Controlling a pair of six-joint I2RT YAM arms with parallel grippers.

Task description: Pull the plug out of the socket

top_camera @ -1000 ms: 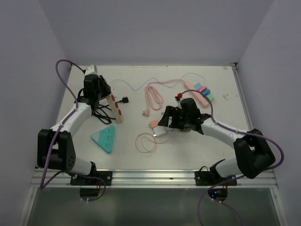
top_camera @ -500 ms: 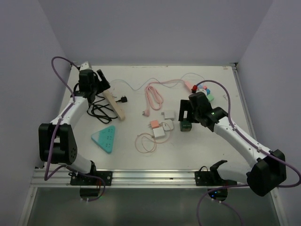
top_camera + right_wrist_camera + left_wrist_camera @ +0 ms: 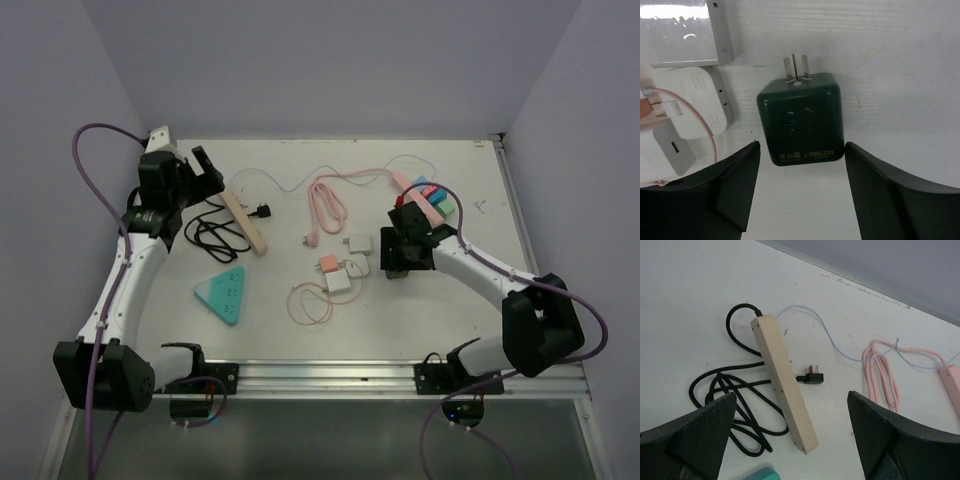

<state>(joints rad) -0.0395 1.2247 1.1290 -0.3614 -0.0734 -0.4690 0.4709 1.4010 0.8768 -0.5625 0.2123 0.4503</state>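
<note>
The black plug point(image 3: 810, 377) lies on the table point(image 3: 690, 280), just beside the beige power strip point(image 3: 785, 385), with the cord point(image 3: 735, 395) coiled alongside. The left gripper point(image 3: 790, 405) hangs above, fingers wide apart. The right gripper point(image 3: 801, 150) brackets a green adapter point(image 3: 800, 115); whether it pinches it, I cannot tell. White chargers point(image 3: 690, 110) crowd beside it.

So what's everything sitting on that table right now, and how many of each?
beige power strip: 1, back left
black cable: 1, coiled beside that strip, plug lying free
teal socket block: 1, triangular, front left
pink cable: 1, coiled, back centre
thin wire loop: 1, pinkish, front centre
small adapters: about 4, mostly white, centre
green adapter: 1, dark, right of those
pink power strip: 1, back right, coloured plugs in it
left gripper: black, open, above the beige strip
right gripper: black, jaws either side of the green adapter
</note>
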